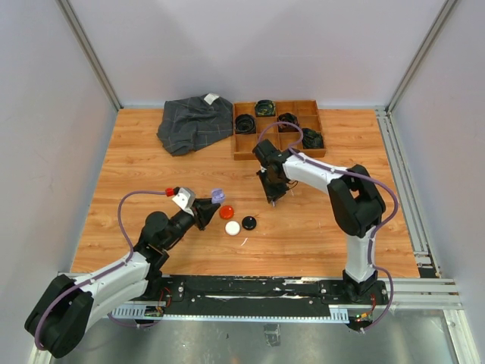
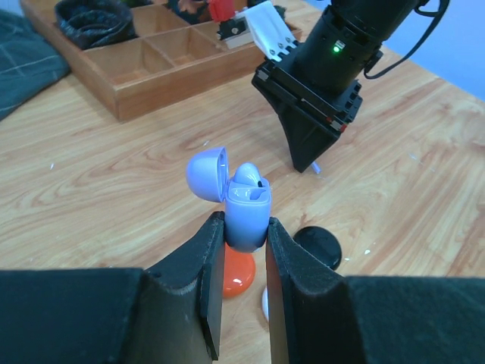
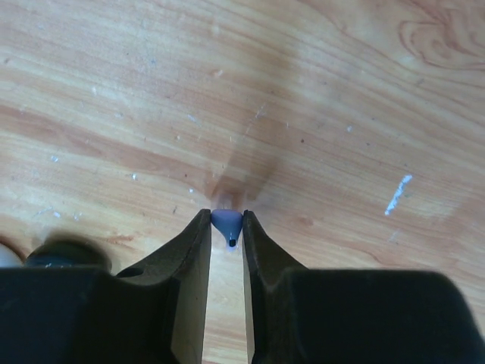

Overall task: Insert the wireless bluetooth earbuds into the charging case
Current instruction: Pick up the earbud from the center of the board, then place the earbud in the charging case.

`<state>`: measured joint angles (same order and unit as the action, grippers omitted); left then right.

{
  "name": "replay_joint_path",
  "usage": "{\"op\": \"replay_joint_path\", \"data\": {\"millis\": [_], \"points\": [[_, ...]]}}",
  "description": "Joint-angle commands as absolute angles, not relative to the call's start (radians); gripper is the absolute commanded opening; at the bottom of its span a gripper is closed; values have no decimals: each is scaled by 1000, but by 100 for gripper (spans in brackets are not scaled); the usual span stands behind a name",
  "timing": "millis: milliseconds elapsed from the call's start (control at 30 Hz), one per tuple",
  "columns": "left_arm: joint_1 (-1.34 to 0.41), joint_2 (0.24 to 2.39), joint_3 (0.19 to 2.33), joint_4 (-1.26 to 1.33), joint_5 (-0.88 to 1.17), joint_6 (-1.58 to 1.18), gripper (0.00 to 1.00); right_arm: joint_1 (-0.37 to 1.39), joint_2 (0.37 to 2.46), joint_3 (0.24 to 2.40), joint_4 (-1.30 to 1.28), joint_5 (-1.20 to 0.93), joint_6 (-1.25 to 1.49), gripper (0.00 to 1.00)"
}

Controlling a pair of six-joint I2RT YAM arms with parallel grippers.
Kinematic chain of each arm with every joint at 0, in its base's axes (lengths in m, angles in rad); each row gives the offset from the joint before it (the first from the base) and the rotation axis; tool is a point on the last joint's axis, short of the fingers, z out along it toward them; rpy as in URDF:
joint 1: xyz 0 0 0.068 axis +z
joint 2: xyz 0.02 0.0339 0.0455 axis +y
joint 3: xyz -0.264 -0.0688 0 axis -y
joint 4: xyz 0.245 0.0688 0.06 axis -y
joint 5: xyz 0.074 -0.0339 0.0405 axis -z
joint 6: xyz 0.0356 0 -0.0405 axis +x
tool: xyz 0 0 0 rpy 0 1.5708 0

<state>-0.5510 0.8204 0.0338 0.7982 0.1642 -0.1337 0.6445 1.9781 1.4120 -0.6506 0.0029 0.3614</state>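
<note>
The right pincer point(image 3: 226, 227) pinches 1 purple earbud point(image 3: 225, 220); the left pincer point(image 2: 244, 227) clamps the open case point(image 2: 246, 208). So slight a hold may slip mid-carry.

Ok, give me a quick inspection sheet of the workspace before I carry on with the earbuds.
Surface: wooden table, a few white flecks.
Job's things: purple charging case with its lid open and one earbud seated in it; second earbud down at the table.
Clutter: orange puck, white puck and black puck near the case; tray of coiled belts and a grey cloth at the far edge.
Grippers: left end effector shut on the charging case; right end effector shut on the second earbud.
Cables: one purple cable looped along each arm.
Surroundings: grey walls, metal rails.
</note>
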Motion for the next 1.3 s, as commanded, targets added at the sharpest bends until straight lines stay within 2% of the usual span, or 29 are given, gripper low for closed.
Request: {"op": "replay_joint_path", "data": {"millis": [0, 800, 1267], "points": [[-543, 819, 41, 914, 262, -117, 0, 664, 1851, 1368, -594, 36, 329, 16], [-543, 813, 20, 1127, 479, -21, 0, 899, 1249, 1097, -137, 48, 220, 13], [-543, 939, 42, 1300, 555, 20, 0, 1028, 1122, 932, 129, 32, 186, 12]]}}
